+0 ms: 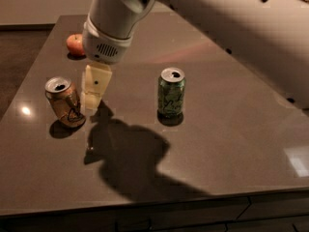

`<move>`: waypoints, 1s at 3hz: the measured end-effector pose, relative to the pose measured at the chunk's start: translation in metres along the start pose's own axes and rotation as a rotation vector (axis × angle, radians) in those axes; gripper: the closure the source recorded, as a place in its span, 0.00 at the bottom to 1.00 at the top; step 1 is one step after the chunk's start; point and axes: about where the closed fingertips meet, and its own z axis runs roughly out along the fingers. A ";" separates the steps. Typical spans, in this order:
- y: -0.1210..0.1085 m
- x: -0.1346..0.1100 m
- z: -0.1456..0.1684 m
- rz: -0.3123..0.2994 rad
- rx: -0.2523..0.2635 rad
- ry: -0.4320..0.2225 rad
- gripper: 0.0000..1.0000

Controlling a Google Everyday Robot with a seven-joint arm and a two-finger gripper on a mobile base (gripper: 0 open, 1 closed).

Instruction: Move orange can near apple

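The orange can [65, 103], tan with a dark scribbled logo and a silver top, stands at the left of the dark table [231, 129], leaning slightly. My gripper [93, 93] hangs from the white arm just to the can's right, right beside it or touching it. The apple [76, 44], small and red-orange, sits at the back left of the table, well behind the can and partly hidden by my wrist.
A green can [171, 93] stands upright near the table's middle, to the right of my gripper. The table's left edge runs close to the orange can. The front edge lies below the arm's shadow.
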 end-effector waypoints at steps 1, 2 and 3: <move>0.010 -0.019 0.021 -0.038 -0.049 0.001 0.00; 0.021 -0.034 0.039 -0.069 -0.088 0.010 0.00; 0.025 -0.045 0.053 -0.089 -0.113 0.022 0.00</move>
